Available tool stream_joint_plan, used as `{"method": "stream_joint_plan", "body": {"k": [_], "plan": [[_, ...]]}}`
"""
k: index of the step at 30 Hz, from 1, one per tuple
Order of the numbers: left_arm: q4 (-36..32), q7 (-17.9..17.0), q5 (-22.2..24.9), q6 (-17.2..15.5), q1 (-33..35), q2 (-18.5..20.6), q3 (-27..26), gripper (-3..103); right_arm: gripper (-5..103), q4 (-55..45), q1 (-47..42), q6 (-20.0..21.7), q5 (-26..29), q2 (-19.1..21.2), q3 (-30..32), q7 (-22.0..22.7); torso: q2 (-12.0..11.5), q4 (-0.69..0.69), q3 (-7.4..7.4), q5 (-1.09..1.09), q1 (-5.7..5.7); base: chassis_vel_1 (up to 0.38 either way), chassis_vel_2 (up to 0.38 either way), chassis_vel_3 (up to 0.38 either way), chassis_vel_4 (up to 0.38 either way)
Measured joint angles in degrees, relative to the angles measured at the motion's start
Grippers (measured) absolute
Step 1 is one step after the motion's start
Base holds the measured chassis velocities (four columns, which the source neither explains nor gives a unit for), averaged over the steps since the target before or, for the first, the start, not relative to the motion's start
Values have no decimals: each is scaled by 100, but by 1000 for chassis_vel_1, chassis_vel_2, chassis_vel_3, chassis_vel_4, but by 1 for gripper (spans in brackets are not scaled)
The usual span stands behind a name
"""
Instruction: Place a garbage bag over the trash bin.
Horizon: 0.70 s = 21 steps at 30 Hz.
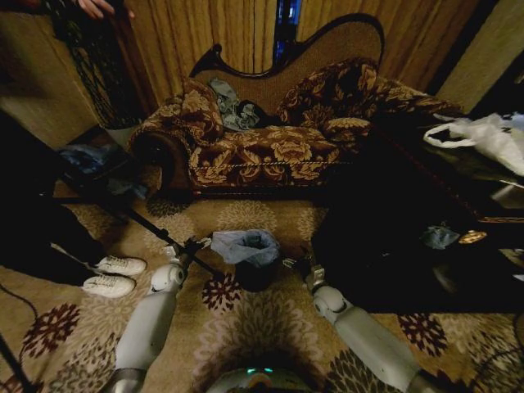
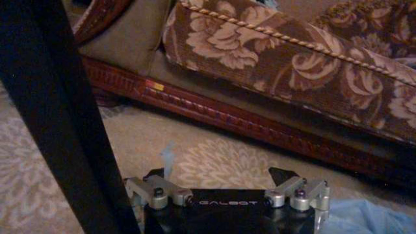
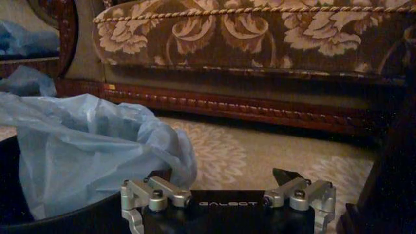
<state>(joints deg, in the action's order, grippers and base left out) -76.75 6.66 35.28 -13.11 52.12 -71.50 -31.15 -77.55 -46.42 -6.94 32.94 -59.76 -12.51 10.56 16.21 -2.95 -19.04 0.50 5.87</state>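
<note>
The wrinkly light blue plastic garbage bag (image 1: 246, 246) is sitting in the small black round trash bin (image 1: 255, 276) on the patterned carpet (image 1: 270, 221). Left gripper (image 1: 195, 246) and right gripper (image 1: 296, 262) are flanking it, both gaping, holding nothing. Bag looks seated; rim still needs tidying.

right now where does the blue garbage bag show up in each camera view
Head view: garbage bag at centre, bunched over the trash bin, between the two arms.
Left wrist view: a pale blue patch at the lower corner beside the left hand.
Right wrist view: big crumpled mass inside the bin rim.
Shared landmark: the floral sofa.
</note>
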Motion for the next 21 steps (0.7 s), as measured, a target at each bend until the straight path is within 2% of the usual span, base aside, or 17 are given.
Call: {"method": "stream_joint_plan", "body": {"k": [9,11,12,13,16,21], "plan": [[145,-96,54,53,-83,18,-13,100,100,24,74,25,43,-18,-42,-9,0,1,0,1,1,0,0,0,0],[81,-113,116,30,-124,31,-20,100,100,92,140,42,113,-72,-52,-8,0,6,0,-1,0,0,0,0,0],[-68,-80,158,-48,-109,37,-19,100,100,50,122,68,160,-83,-36,26,-1,11,-1,-2,1,0,0,0,0],[-68,-80,158,-48,-109,37,-19,100,100,50,122,68,160,-83,-36,26,-1,11,-1,-2,1,0,0,0,0],[-655,-54,511,-364,12,82,9,100,100,-127,11,34,143,-44,96,166,0,7,0,-2,0,0,0,0,0],[-761,113,590,-375,-21,107,216,100,100,-215,-6,31,166,-10,162,162,0,5,0,-1,-1,0,0,0,0]]}}
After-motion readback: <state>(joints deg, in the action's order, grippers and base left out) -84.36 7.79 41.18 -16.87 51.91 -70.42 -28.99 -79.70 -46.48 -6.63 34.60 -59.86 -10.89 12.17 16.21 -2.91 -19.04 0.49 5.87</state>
